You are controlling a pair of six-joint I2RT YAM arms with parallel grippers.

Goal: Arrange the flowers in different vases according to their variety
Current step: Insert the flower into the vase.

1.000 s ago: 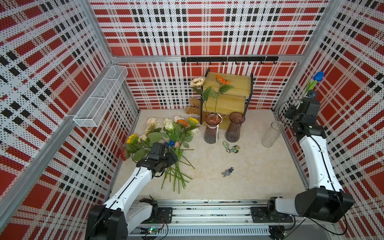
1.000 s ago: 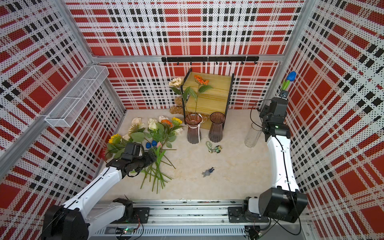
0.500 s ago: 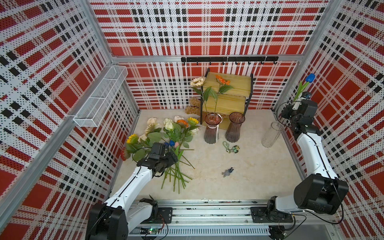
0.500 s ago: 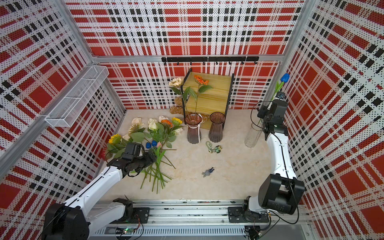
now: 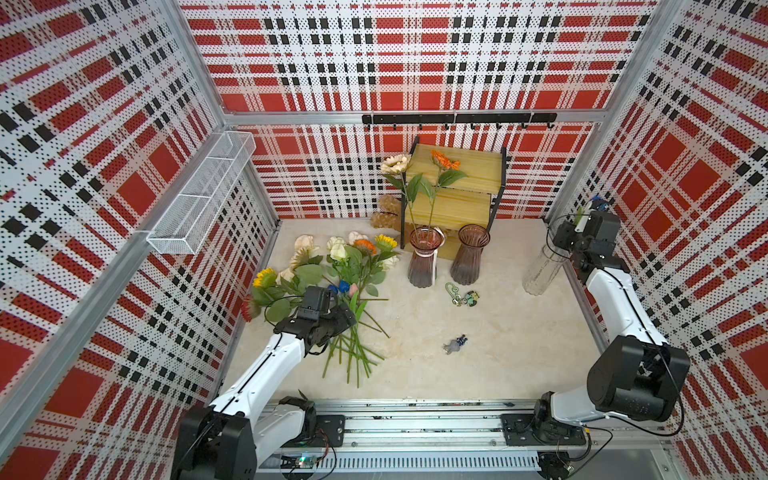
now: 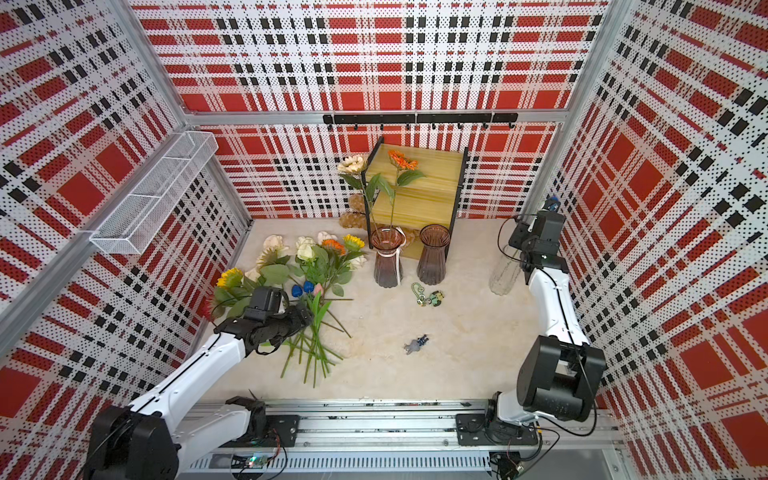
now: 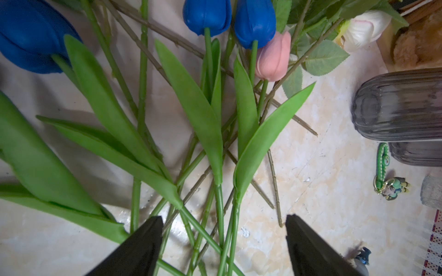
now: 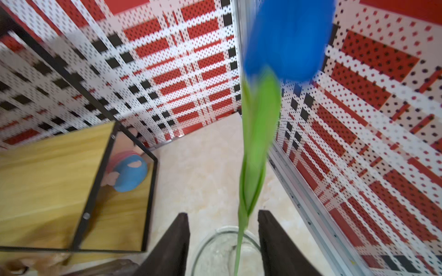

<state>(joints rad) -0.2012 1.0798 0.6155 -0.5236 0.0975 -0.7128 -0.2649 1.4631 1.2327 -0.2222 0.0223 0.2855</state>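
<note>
Black right fingers [image 8: 172, 243] stand apart, blue tulip [image 8: 259, 133] stem loose between them, its foot inside the clear vase [image 8: 210, 253]. Advise withdrawing straight up without brushing it. Left fingers [image 7: 138, 248] apart over the loose stems [image 7: 221, 215] on the counter [image 7: 323, 191].

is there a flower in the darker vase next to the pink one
No, the darker vase is empty; the cream flower and the orange flower both stand in the pink vase beside it.
</note>
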